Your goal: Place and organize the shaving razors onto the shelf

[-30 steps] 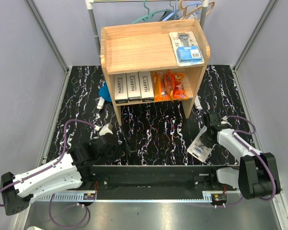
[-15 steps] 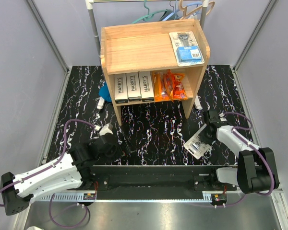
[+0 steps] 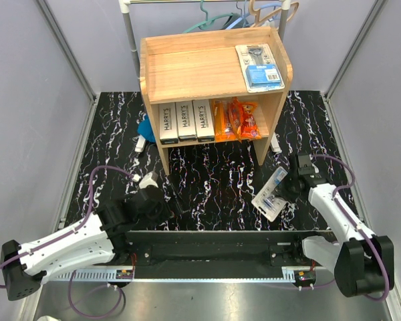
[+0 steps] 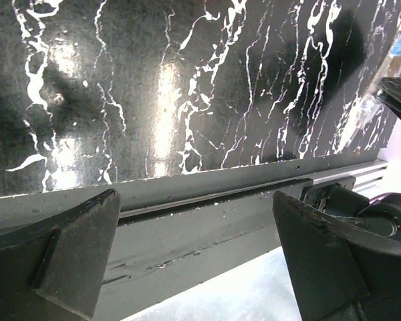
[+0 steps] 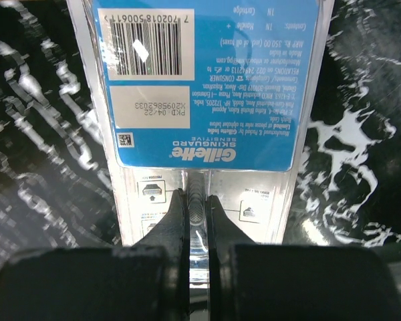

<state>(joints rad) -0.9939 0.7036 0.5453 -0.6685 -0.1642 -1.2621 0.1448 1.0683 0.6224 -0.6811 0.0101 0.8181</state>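
1. Since one second ago, the right gripper (image 3: 287,188) has closed on the Gillette blister pack (image 3: 270,194) and carried it a little toward 10 o'clock; the pack is now held just off the table, its broad face up.
2. In the right wrist view the right gripper (image 5: 196,208) has its two fingers pressed together on the raised clear middle of the blister pack (image 5: 200,87), over the razor's handle, whose blue card shows a barcode.
3. This pack is at about 4 o'clock just above the black marbled table (image 3: 214,180), well apart from the wooden shelf (image 3: 200,67) at 12 o'clock.
4. A second blister pack (image 3: 259,67) lies on the shelf top, at its 3 o'clock side.
5. On the lower tier, three HARRY'S boxes (image 3: 182,120) stand side by side, with the orange packets (image 3: 237,119) just beside them toward 3 o'clock.
6. The left gripper (image 3: 167,200) rests at 7 o'clock; in the left wrist view the left gripper (image 4: 195,200) is wide open and holds nothing.
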